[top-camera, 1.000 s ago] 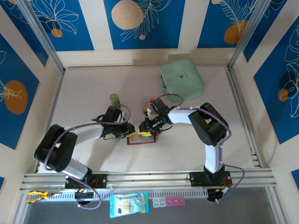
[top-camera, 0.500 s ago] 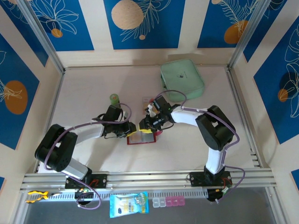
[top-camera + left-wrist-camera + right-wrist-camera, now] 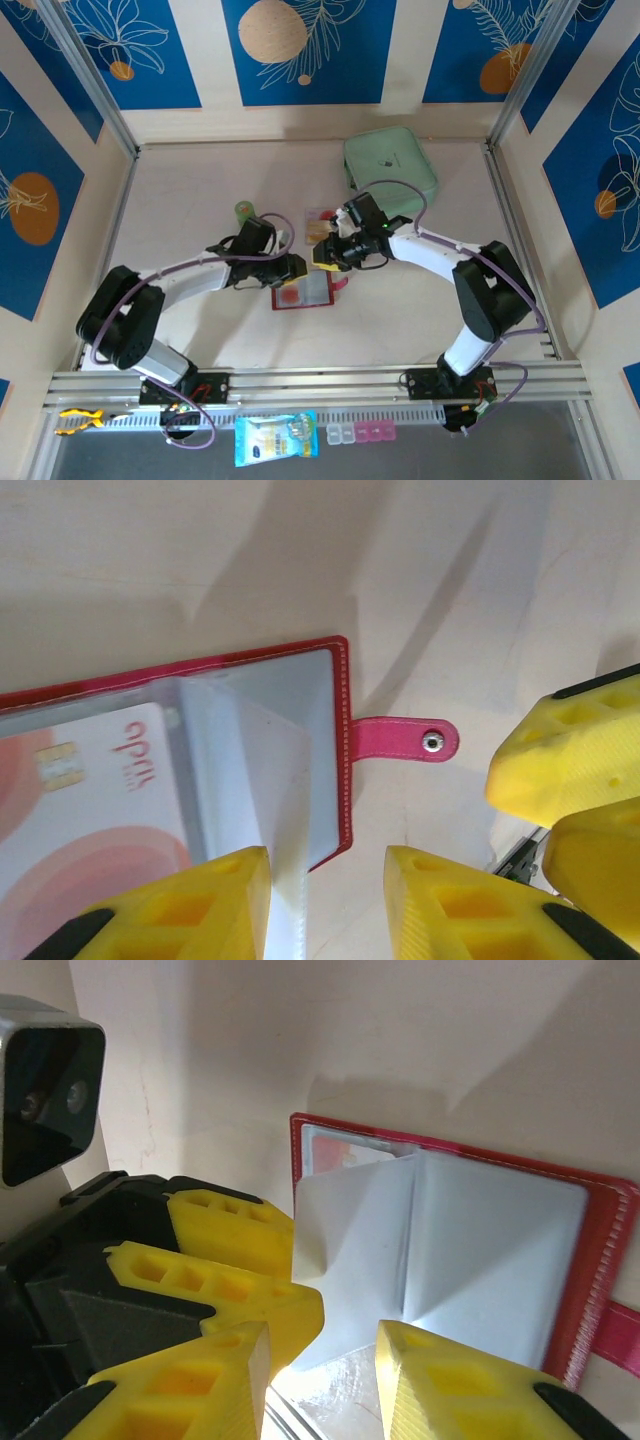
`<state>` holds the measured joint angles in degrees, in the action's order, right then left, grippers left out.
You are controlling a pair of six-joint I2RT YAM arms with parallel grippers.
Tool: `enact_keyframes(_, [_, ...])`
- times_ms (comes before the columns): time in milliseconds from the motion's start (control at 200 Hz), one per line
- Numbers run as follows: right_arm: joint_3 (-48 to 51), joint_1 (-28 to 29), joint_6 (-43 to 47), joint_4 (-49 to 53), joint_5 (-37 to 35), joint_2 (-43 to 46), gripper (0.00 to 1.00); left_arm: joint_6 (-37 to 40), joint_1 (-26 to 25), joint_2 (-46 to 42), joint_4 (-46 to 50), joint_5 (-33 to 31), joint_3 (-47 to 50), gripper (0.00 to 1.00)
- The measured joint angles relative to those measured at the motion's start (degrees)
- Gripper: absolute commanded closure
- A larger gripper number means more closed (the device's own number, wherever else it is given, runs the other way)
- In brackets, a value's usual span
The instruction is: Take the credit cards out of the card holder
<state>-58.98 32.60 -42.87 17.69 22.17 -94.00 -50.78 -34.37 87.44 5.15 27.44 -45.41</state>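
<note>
Card holder (image 3: 303, 292): lies open on the desk (image 3: 200, 200), between both arms. I see a pinkish-red and white credit card (image 3: 90, 810) inside its clear sleeve (image 3: 250, 770).
Left gripper (image 3: 325, 900): jaws apart, straddling a sleeve edge.
Right gripper (image 3: 322, 1385): jaws apart beside a raised sleeve leaf.

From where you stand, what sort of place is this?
Likely a robot test booth: left arm and right arm on a rail, blue walls round the table, wallet and pouch laid out.
</note>
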Motion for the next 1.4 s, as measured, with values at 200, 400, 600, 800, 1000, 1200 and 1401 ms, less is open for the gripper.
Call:
enact_keyframes(200, [1.97, -2.54, 0.35, 2.58, -2.54, 4.22, 0.63, -0.44, -2.38, 3.63, 0.00, 0.00, -2.99, 0.57])
enact_keyframes(400, [4.42, -4.74, 0.46, 3.67, -3.91, 8.76, 0.62, -0.46, -3.89, 7.45, -0.33, 0.02, -5.64, 0.55])
enact_keyframes(600, [6.05, -5.29, 0.42, 4.68, -4.22, 10.21, 0.62, -1.46, -4.39, 10.62, -1.81, 0.24, -5.99, 0.55])
enact_keyframes(800, [6.25, -5.07, 0.37, 4.63, -4.22, 10.21, 0.63, -1.90, -4.39, 10.99, -3.32, 0.61, -5.99, 0.56])
enact_keyframes(1000, [6.21, -2.93, -0.15, 4.15, -4.17, 8.92, 0.64, -1.73, -3.06, 8.33, -3.45, 0.59, -4.55, 0.58])
enact_keyframes(1200, [4.52, 0.22, -0.87, 4.15, -4.20, 4.39, 0.67, -1.25, 0.35, 1.27, -3.21, 0.02, -1.09, 0.61])
enact_keyframes(1401, [1.62, 3.87, -1.62, 3.21, -4.17, -0.04, 0.70, -0.20, 3.89, -3.82, -2.95, -0.68, 3.85, 0.71])
